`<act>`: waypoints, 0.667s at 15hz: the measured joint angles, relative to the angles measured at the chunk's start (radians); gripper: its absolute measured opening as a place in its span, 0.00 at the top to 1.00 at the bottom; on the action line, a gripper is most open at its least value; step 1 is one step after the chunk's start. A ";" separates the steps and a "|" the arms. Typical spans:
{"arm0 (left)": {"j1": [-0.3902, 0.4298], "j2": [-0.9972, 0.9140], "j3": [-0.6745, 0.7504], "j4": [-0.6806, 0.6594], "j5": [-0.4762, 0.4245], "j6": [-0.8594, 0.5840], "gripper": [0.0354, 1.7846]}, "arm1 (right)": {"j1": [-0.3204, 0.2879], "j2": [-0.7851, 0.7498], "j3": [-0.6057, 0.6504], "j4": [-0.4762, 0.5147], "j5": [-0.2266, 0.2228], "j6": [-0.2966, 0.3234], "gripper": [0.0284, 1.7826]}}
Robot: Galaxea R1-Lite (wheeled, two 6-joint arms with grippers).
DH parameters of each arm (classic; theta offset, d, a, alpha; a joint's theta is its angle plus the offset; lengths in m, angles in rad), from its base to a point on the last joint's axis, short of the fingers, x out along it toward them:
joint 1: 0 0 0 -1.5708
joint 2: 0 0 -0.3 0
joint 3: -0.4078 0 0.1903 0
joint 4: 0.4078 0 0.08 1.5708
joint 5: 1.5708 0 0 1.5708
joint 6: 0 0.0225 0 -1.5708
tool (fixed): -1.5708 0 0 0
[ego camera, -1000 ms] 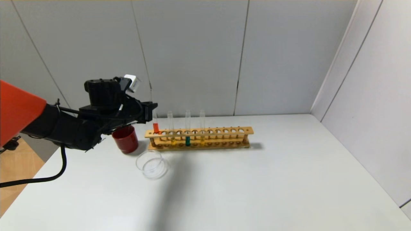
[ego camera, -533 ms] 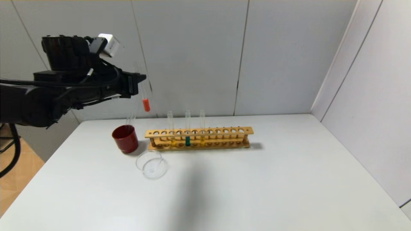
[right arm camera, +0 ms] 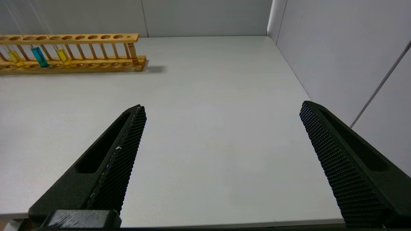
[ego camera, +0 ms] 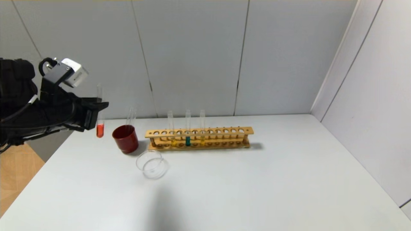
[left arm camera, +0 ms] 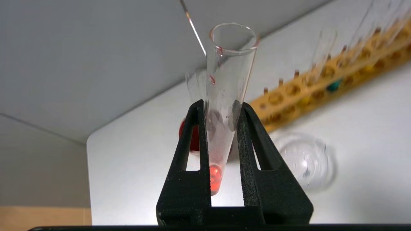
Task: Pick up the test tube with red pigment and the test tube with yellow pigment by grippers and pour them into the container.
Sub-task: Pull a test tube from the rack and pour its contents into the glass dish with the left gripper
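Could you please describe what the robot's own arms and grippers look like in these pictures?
The left gripper has two matte black, tapered fingers with slotted cut-outs; its bulky black arm carries black cables and a white block on a black bracket. The right gripper has two long black fingers with finely ridged, waffle-textured inner pads and similar slots.

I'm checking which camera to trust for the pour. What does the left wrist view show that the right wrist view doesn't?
Only the left wrist view shows the left claw shut on the test tube with red pigment, plus the glass dish and the dark red cup behind it. Only the right wrist view shows the right claw, open over bare table. Both show the wooden rack with its yellow and teal tubes.
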 joint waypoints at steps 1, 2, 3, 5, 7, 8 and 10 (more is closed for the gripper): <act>0.005 -0.008 0.031 -0.007 0.000 0.026 0.84 | 0.000 0.000 0.000 0.000 0.000 0.000 0.02; 0.008 -0.011 0.058 -0.009 0.000 0.064 0.84 | 0.000 0.000 0.000 0.000 0.000 0.000 0.02; 0.009 -0.013 0.080 -0.010 0.000 0.098 0.84 | 0.000 0.000 0.000 0.000 0.000 0.000 0.02; 0.010 -0.013 0.116 -0.009 0.000 0.172 0.84 | 0.000 0.000 0.000 0.000 0.000 0.000 0.02; 0.010 -0.003 0.149 -0.009 0.003 0.248 0.84 | 0.000 0.000 0.000 0.000 0.000 0.000 0.02; 0.009 0.006 0.165 -0.009 0.004 0.282 0.84 | 0.000 0.000 0.000 0.000 0.000 0.000 0.02; 0.010 0.030 0.188 -0.010 0.012 0.339 0.84 | 0.000 0.000 0.000 0.000 0.000 0.000 0.02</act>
